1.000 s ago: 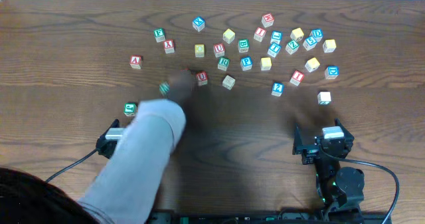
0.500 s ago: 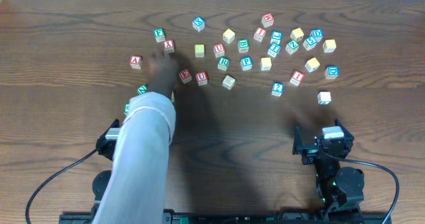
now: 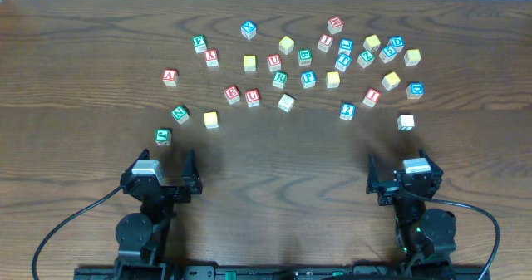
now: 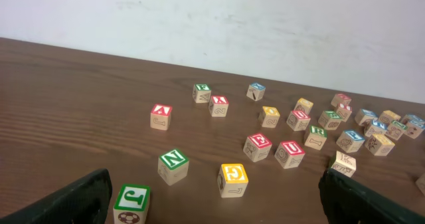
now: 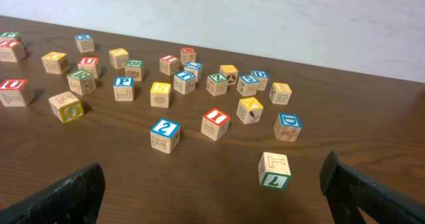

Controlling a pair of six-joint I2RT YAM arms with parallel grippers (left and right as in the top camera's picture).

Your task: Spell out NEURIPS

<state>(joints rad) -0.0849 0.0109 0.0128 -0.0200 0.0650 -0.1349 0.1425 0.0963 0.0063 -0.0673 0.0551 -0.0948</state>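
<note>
overhead: i see lettered wooden blocks scattered across the far half of the table, with no word lined up.
left gripper: jaws spread wide, nothing between them.
right gripper: also wide, holding nothing.
green n block: out on the left, just beyond a green j block and beside a yellow g block.
red e block: just beside the red u block.
green r block: near the blue p block, on its left.
yellow s block: just right of the p, as i read it from the right wrist.
red i block: off to the right, near a blue 2 block.
</note>
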